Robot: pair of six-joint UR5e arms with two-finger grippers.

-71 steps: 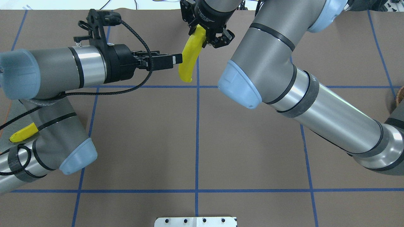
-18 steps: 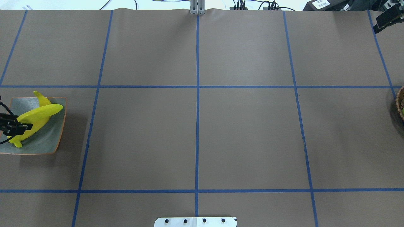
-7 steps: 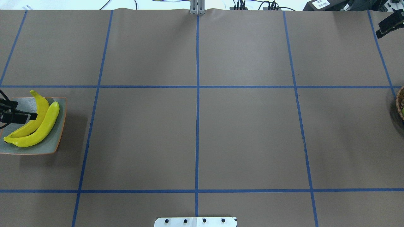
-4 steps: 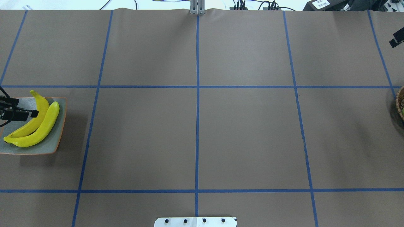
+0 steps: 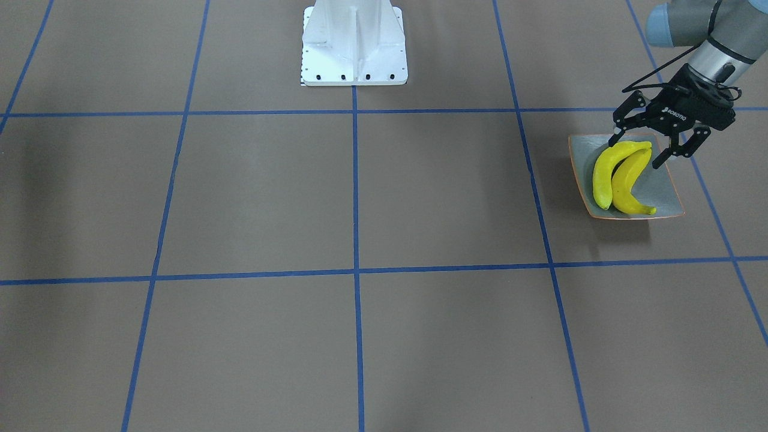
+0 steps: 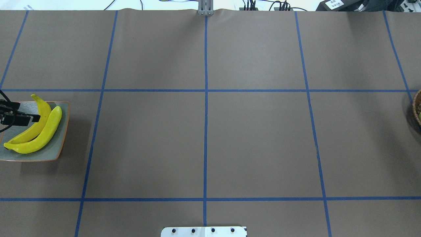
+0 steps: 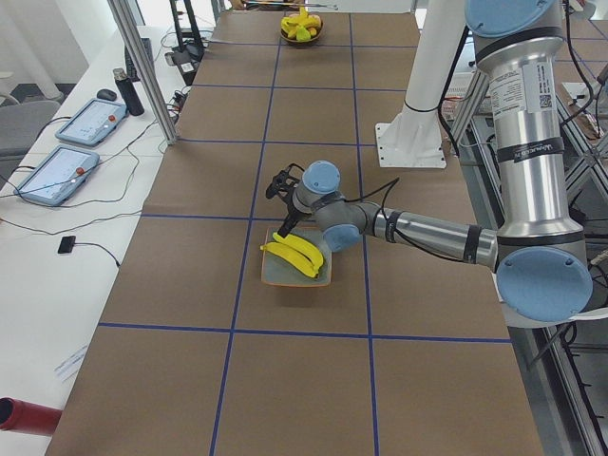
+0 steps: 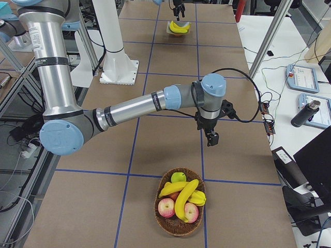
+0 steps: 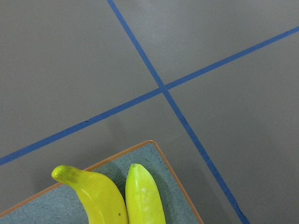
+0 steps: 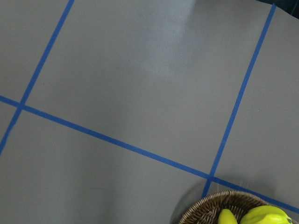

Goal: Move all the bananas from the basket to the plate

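Two yellow bananas lie side by side on the square grey-green plate at the table's left end. My left gripper hovers open just over their ends farthest from the robot base, holding nothing. The left wrist view shows both banana tips and the plate corner. At the far right end, the woven basket holds two more bananas. My right gripper hangs above the table short of the basket; it is open.
Red apples and a green one share the basket. The white robot mount stands at the table's robot-side edge. Blue tape lines grid the brown table. Tablets lie on a side bench.
The banana passed from right to left gripper now lies on the plate beside the first, let go. The left gripper has come down. The right gripper slid out of the overhead view toward the basket.
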